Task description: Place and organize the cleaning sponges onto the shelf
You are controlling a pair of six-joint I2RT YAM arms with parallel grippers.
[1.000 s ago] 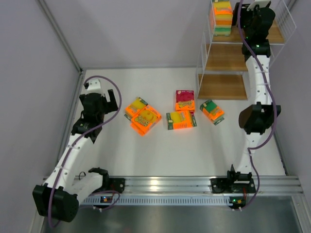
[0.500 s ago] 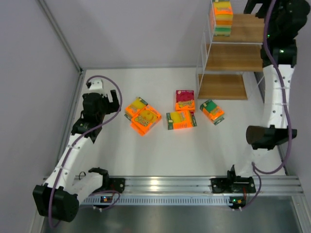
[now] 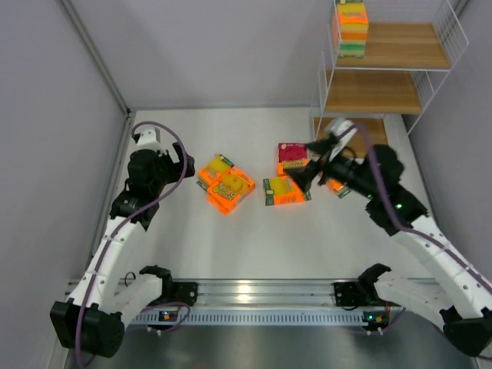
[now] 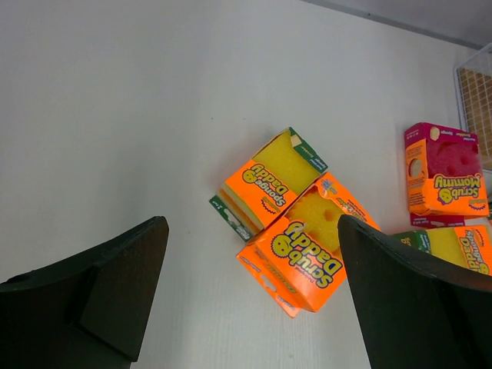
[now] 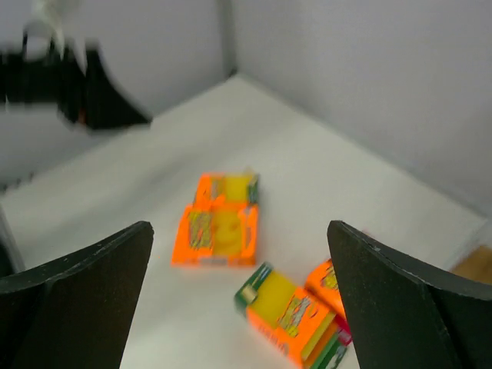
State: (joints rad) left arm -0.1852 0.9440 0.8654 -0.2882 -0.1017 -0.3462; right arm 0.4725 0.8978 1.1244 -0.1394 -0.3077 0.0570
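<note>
1. The right gripper (image 5: 240, 224) hangs with its jaws wide apart and empty above the middle packs. Its wrist view is blurred.
2. Below it on the table (image 3: 231, 246) lie a magenta-topped pack (image 3: 289, 157) and a green-edged orange pack (image 3: 286, 190). Another pack (image 3: 338, 190) further right is mostly hidden by the arm.
3. The left gripper (image 4: 254, 219) is spread apart and empty to the left of two touching orange Scrub Daddy packs (image 4: 296, 246).
4. The shelf (image 3: 400, 46) stands far right. A stack of sponges (image 3: 352, 27) sits on its top board, cut off by the frame edge.

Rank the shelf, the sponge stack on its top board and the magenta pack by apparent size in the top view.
1. shelf
2. sponge stack
3. magenta pack
The stack sits nearer the camera, so the last two are unsure.
</note>
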